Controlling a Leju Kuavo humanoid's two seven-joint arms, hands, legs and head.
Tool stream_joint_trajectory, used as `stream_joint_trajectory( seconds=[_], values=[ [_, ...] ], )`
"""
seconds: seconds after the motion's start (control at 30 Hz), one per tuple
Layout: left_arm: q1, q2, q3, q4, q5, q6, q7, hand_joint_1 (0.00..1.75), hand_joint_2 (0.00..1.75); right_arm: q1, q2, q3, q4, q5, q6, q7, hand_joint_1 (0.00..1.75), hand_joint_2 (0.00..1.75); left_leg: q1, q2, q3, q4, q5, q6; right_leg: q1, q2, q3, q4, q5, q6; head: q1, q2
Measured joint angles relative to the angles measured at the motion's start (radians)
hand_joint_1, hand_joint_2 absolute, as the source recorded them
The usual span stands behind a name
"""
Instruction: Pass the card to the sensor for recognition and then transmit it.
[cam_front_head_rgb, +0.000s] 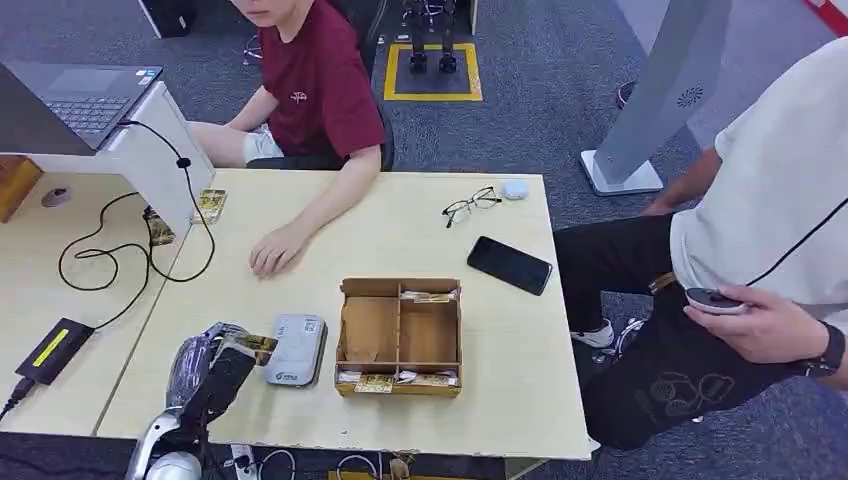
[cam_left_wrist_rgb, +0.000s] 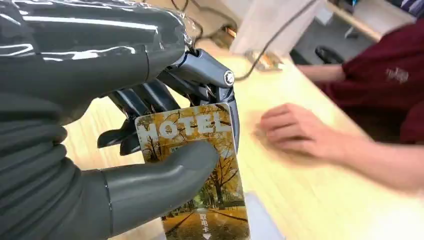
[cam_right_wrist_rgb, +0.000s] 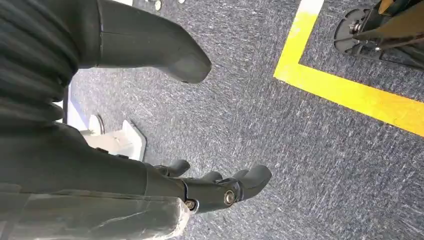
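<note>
Gripped between thumb and fingers of the robot's left hand, a "HOTEL" card hangs just beside the grey sensor on the table. Near it sits a wooden box. A seated person's hand rests on the table. Over carpet, the right hand hangs spread, holding nothing.

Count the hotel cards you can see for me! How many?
At least 4: one in the left hand, two by the white stand, some in the wooden box. More may be hidden.
</note>
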Motion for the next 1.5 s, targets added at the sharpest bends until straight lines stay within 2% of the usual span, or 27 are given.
stream_joint_trajectory(
  seconds=[0.07, 0.17, 0.33, 0.5, 0.67, 1.0, 1.17, 1.37, 1.5],
  values=[
    [0.002, 0.01, -0.008, 0.003, 0.034, -0.048, 0.0, 1.75, 1.75, 0.001, 0.0, 0.0, 0.0, 0.0, 0.0, 0.0, 0.0, 1.75, 0.0, 0.0, 0.0, 0.0, 0.0, 0.0, 0.0, 0.0, 0.0, 0.0, 0.0, 0.0, 0.0, 0.0],
    [0.007, 0.019, -0.018, 0.005, 0.064, -0.082, -0.007, 1.75, 1.75, 0.0, 0.0, 0.0, 0.0, 0.0, 0.0, 0.0, 0.0, 1.75, 0.0, 0.0, 0.0, 0.0, 0.0, 0.0, 0.0, 0.0, 0.0, 0.0, 0.0, 0.0, 0.0, 0.0],
    [0.021, 0.021, -0.044, 0.002, 0.103, -0.103, -0.024, 1.75, 1.75, 0.001, 0.0, 0.0, 0.0, -0.001, -0.002, 0.003, 0.0, 1.75, 0.0, 0.0, 0.0, 0.0, 0.0, 0.0, 0.0, 0.0, 0.0, 0.0, 0.0, 0.0, 0.0, 0.0],
    [0.02, 0.007, -0.107, 0.0, 0.109, -0.124, -0.024, 1.75, 1.75, 0.0, 0.0, 0.0, 0.0, -0.001, -0.002, 0.005, 0.0, 1.75, 0.0, 0.0, 0.0, 0.0, 0.0, 0.0, 0.0, 0.0, 0.0, 0.0, 0.0, 0.0, 0.0, 0.0],
    [0.018, -0.009, -0.148, -0.011, 0.134, -0.105, -0.025, 1.75, 1.75, 0.0, 0.0, 0.0, 0.0, -0.001, -0.003, 0.008, 0.0, 1.75, 0.0, 0.0, 0.0, 0.0, 0.0, 0.0, 0.0, 0.0, 0.0, 0.0, 0.0, 0.0, 0.0, 0.0],
    [-0.003, -0.021, -0.167, -0.019, 0.171, -0.091, -0.025, 1.75, 1.75, 0.0, 0.0, 0.005, 0.0, 0.0, -0.003, 0.011, 0.0, 1.75, 0.0, 0.0, 0.0, 0.0, 0.0, 0.0, 0.0, 0.0, 0.0, 0.0, 0.0, 0.0, 0.0, 0.0],
    [-0.037, -0.03, -0.167, -0.019, 0.18, -0.039, -0.021, 1.75, 1.75, 0.0, 0.0, 0.012, 0.0, 0.005, -0.003, 0.019, 0.0, 1.75, 0.0, 0.0, 0.0, 0.0, 0.0, 0.0, 0.0, 0.0, 0.0, 0.0, 0.0, 0.0, 0.0, 0.0],
    [-0.057, -0.034, -0.167, -0.018, 0.168, -0.021, -0.018, 1.75, 1.75, 0.0, 0.0, 0.015, 0.0, 0.005, -0.003, 0.02, 0.0, 1.75, 0.0, 0.0, 0.0, 0.0, 0.0, 0.0, 0.0, 0.0, 0.0, 0.0, 0.0, 0.0, 0.0, 0.0],
    [-0.08, -0.036, -0.167, 0.003, 0.116, 0.033, 0.023, 1.75, 1.75, -0.002, 0.001, 0.019, 0.0, 0.007, -0.002, 0.026, 0.0, 1.75, 0.0, 0.0, 0.0, 0.0, 0.0, 0.0, 0.0, 0.0, 0.0, 0.0, 0.0, 0.0, 0.0, 0.0]
  ],
)
